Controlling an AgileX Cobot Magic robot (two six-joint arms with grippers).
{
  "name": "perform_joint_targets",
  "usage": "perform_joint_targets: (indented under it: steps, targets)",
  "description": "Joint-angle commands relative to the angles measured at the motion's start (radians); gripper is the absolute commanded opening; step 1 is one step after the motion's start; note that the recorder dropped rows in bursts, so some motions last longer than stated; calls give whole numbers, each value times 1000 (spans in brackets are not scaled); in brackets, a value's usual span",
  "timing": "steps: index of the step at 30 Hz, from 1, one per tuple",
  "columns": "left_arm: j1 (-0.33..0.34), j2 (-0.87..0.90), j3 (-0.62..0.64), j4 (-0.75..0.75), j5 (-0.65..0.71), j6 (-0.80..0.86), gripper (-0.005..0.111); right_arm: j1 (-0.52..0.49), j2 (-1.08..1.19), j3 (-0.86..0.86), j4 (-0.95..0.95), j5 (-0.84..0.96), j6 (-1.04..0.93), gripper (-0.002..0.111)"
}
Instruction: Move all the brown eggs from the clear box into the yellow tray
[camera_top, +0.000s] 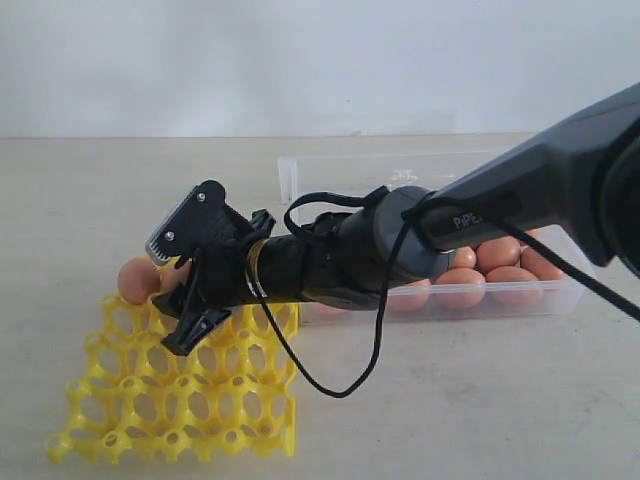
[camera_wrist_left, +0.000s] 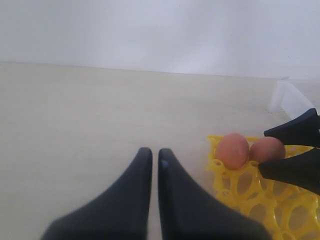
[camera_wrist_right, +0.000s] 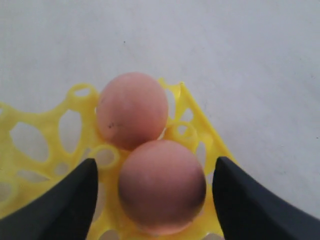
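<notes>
The yellow tray (camera_top: 180, 410) lies at the front left, and two brown eggs sit side by side in its far-left corner cups (camera_top: 137, 280) (camera_wrist_right: 131, 107). My right gripper (camera_wrist_right: 155, 161) reaches across to that corner and stands open around the nearer egg (camera_wrist_right: 161, 185), with a gap on each side between shell and fingers (camera_wrist_right: 75, 195). The clear box (camera_top: 290, 175) stands behind the arm and holds several more brown eggs (camera_top: 500, 265). My left gripper (camera_wrist_left: 155, 152) hovers shut and empty over bare table next to the tray (camera_wrist_left: 240, 185).
The right arm (camera_top: 480, 215) and its black cable (camera_top: 340, 385) stretch from the right across the box's front left part and the tray's far edge. A plain wall stands behind the table.
</notes>
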Motion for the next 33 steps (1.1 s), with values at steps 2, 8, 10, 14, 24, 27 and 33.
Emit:
perform_joint_targets:
  steps: [2, 8, 10, 14, 24, 27, 33]
  targets:
    - [-6, -4, 4, 5, -5, 0, 4, -6, -49, -3, 14, 18, -11, 58]
    - [-6, -4, 4, 5, -5, 0, 4, -6, -278, -3, 90, 342, 50, 54]
    - [-6, -4, 4, 5, -5, 0, 4, -6, -352, -3, 90, 563, 44, 45]
    - [-6, -4, 4, 5, -5, 0, 4, -18, -464, -3, 83, 1199, -22, 33]
    - [-6, -4, 4, 5, -5, 0, 4, -355, -410, -67, 148, 1208, -56, 57]
    - [-6, -4, 4, 5, -5, 0, 4, -517, -268, -245, 641, 1398, -428, 38]
    - [-6, -4, 4, 5, -5, 0, 4, -537, -148, -432, 956, 1489, -690, 30]
